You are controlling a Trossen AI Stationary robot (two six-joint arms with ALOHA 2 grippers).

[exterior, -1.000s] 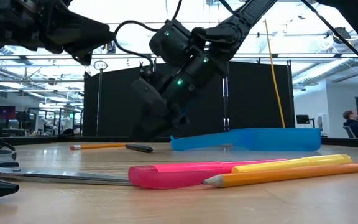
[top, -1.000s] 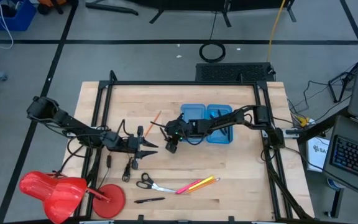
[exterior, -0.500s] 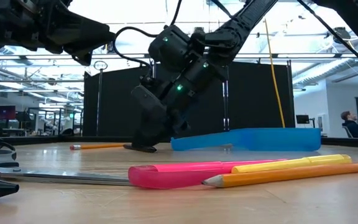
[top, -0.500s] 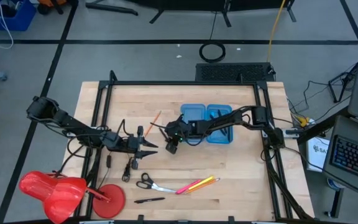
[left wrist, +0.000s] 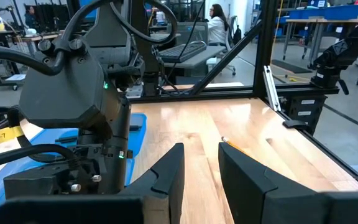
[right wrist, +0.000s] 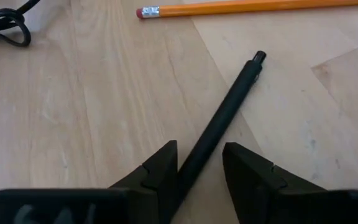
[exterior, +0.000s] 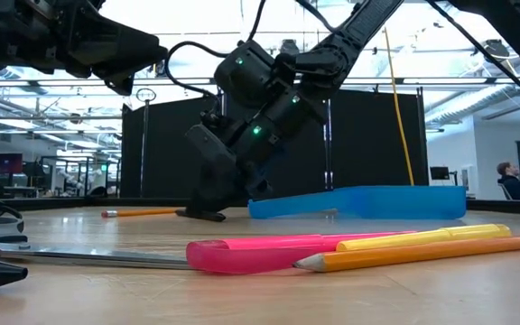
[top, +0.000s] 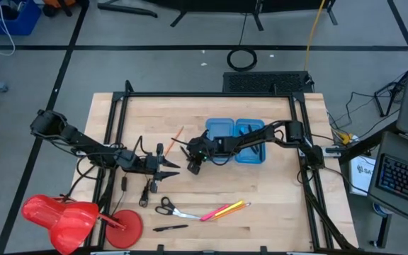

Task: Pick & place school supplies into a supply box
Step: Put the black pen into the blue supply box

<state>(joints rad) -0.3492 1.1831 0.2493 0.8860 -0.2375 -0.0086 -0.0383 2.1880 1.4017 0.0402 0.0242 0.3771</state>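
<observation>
A thin black pen (right wrist: 229, 106) lies flat on the wood beside an orange pencil (right wrist: 247, 7). My right gripper (right wrist: 199, 163) is open, down at the table, with one finger on each side of the pen's near part; in the low view its tips (exterior: 202, 213) reach the tabletop. The translucent blue supply box (top: 236, 139) lies open behind it. My left gripper (left wrist: 201, 177) is open and hovers just left of the right one (top: 166, 170). Scissors (top: 166, 207), pink and yellow markers with a pencil (top: 225, 210) and another black pen (top: 170, 228) lie near the table's near edge. My right gripper comes at the black pen from above, slanting, its fingers pointing along the pen. The pen's near part (right wrist: 194, 163) lies close against the inner side of one finger (right wrist: 160, 167). I cannot tell whether they touch. The pen rests flat on the table.
A red plastic object (top: 69, 216) sits at the table's near-left corner. The black frame rails (top: 211, 94) run along the table's edges. A looped black cable (top: 241, 59) lies on the floor beyond. A cable loop (right wrist: 5, 22) lies on the wood near the pencil's eraser end.
My right gripper has come down from just above the table, until its fingertips stand on the wood around the black pen. The pen and the left arm have kept still.
</observation>
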